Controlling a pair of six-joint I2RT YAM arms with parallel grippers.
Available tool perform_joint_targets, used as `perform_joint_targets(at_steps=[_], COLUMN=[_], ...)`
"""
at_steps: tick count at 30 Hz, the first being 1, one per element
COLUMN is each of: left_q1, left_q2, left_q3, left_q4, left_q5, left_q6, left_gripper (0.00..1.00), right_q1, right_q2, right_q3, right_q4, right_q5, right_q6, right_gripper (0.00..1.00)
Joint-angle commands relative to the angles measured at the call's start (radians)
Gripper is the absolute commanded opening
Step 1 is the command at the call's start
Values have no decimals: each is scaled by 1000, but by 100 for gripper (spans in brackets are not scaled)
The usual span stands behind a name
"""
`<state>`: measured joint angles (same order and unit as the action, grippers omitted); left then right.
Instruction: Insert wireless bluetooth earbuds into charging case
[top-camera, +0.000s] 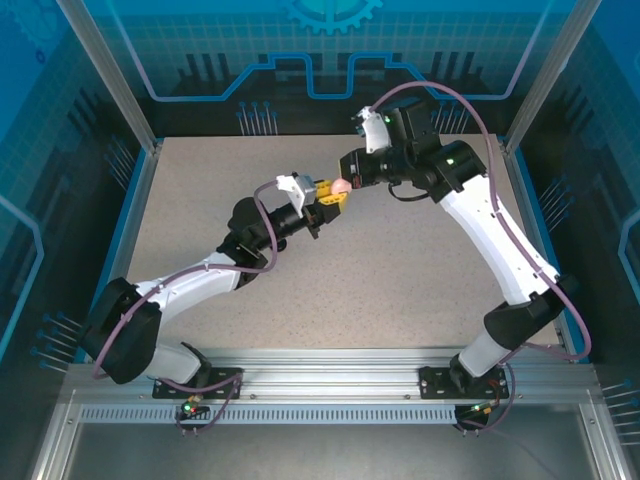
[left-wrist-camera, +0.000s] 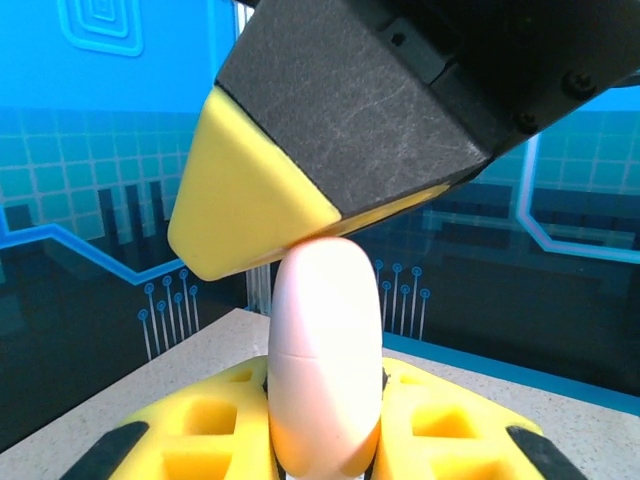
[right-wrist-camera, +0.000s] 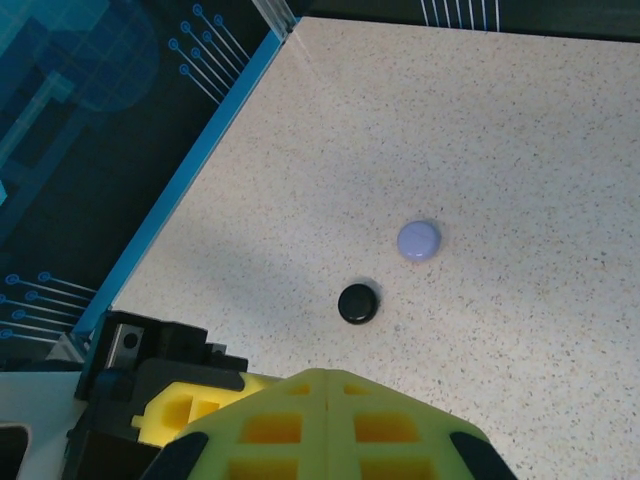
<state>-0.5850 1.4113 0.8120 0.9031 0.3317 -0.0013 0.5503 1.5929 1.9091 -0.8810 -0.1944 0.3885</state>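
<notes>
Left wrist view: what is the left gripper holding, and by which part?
The pale pink case, stood on edge, pinched by its lower half between the left gripper and its yellow fingers. The right gripper tip meets its top edge.

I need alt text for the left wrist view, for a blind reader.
A pale pink case is clamped in the left gripper, between its yellow fingers. The yellow tip of the right gripper touches the case's top; the speckled table lies below.

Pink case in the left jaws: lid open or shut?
Shut. In the left wrist view the pink case shows only a thin seam, halves flush, clamped in the left gripper.
</notes>
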Motion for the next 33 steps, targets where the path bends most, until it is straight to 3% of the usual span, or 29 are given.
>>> perform_joint_targets(at_steps=[1, 9, 13, 16, 23, 26, 33], left_q1=[8, 8, 7, 6, -4, -9, -10], left_q2=[6, 17, 27, 40, 56, 71, 154], left_q3=[41, 29, 12, 9, -12, -12, 37], left_q4=[39, 30, 28, 7, -50, -92, -247], left_q5=[-35, -48, -73, -91, -151, -180, -191], left_q6=[-11, -35, -72, -106, -180, -232, -395], left_gripper=[0, 0, 0, 0, 0, 0, 0], right_q1=[23, -59, -116, -144, -212, -250, -331], right_q2=[-57, -175, -231, -279, -398, -433, -476], right_q3=[-57, -158, -255, -364, -600, -684, -830], right_q4=[-20, 73, 96, 121, 153, 160, 177], right_q5=[-11, 108, 117, 129, 166, 172, 148], right_q6=[16, 98, 121, 131, 130, 121, 109], right_gripper=[0, 12, 25, 39, 87, 95, 97])
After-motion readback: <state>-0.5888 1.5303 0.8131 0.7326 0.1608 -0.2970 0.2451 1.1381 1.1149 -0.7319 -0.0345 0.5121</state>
